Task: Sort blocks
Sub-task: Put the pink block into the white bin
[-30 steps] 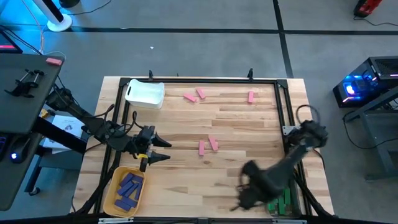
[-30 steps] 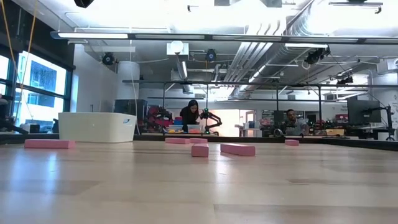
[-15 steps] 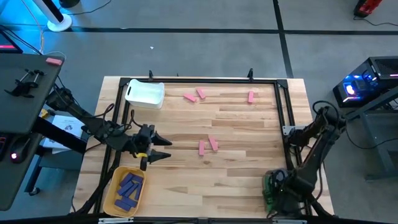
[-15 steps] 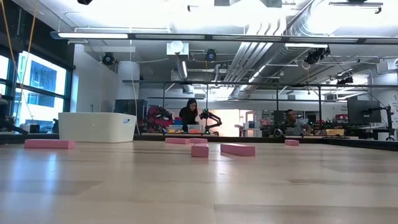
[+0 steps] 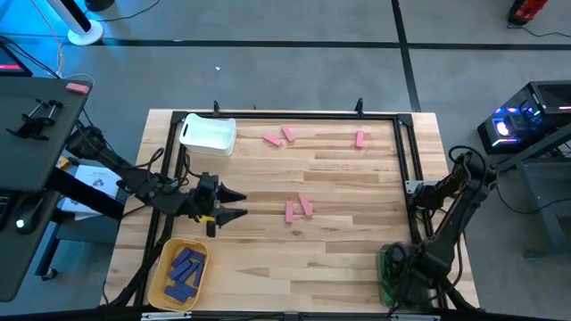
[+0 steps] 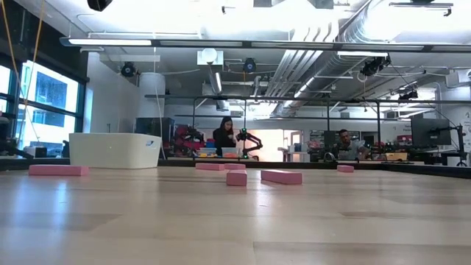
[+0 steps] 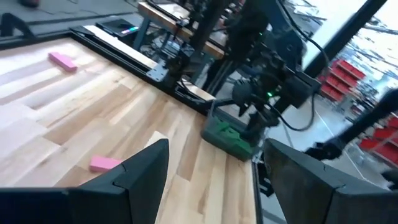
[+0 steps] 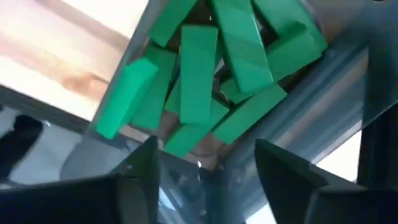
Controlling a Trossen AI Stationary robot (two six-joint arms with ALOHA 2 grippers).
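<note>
Directly below the right gripper (image 8: 202, 180), its fingers spread and empty, green blocks (image 8: 199, 74) lie heaped in the clear bin (image 5: 385, 272). Ahead of the open, empty left gripper (image 5: 230, 203), pink blocks (image 5: 297, 209) lie scattered; a skewed approach could knock them away.

Counts from the high view, by kind.

Pink blocks (image 5: 288, 211) loose on the tabletop (image 5: 357, 196): five — three in the upper middle, two at centre.

Blue blocks (image 5: 185, 267) in the yellow bin (image 5: 159, 283), lower left: several, overlapping, exact number unclear.

Green blocks (image 8: 198, 73) in the clear bin (image 8: 323, 106): roughly eight in the right wrist view.

Bins: three, counting the white bin (image 5: 208, 135).

Tools: none on the tabletop.
</note>
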